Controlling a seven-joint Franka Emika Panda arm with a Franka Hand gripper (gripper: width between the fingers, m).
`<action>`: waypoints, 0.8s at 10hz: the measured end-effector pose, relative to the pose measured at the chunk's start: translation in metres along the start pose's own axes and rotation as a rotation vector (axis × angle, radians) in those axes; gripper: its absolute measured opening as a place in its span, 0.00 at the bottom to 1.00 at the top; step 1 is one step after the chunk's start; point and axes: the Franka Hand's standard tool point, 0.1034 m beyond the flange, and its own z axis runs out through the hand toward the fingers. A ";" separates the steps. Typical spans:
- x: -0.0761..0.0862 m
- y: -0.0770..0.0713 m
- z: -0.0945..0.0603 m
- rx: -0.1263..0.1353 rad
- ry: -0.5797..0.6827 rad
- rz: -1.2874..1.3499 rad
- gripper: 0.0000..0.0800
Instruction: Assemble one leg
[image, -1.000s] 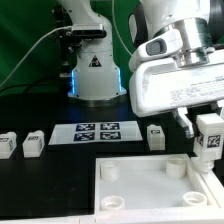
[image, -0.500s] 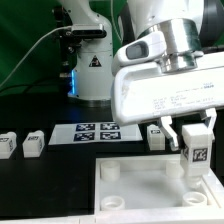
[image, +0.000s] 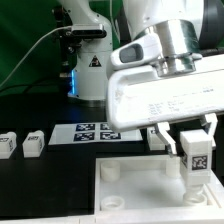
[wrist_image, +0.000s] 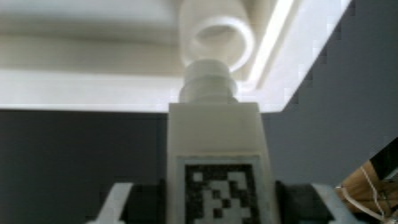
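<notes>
My gripper (image: 193, 140) is shut on a leg (image: 195, 158), a white block with a black-and-white tag, held upright over the near right corner of the big white square plate (image: 140, 195). In the wrist view the leg (wrist_image: 221, 140) runs from between my fingers (wrist_image: 128, 203) toward a round corner socket (wrist_image: 221, 42) of the plate; its rounded end lies at or just short of the socket, contact unclear. Three more legs lie on the table: two at the exterior view's left (image: 9, 144) (image: 34, 142), one behind my gripper (image: 155, 135).
The marker board (image: 96, 132) lies flat on the black table beyond the plate. The robot base (image: 92, 70) with cables stands behind it. The plate's other corner sockets (image: 110, 172) show in the exterior view.
My gripper has carried the leg toward the exterior view's left and down, from beside the plate's right edge to over its near right corner socket. In the last half second it barely moved.
</notes>
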 end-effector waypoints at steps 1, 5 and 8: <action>-0.007 -0.006 0.004 0.004 -0.005 -0.007 0.37; -0.010 -0.010 0.003 0.001 0.028 -0.019 0.37; -0.010 -0.003 0.003 -0.005 0.025 -0.022 0.37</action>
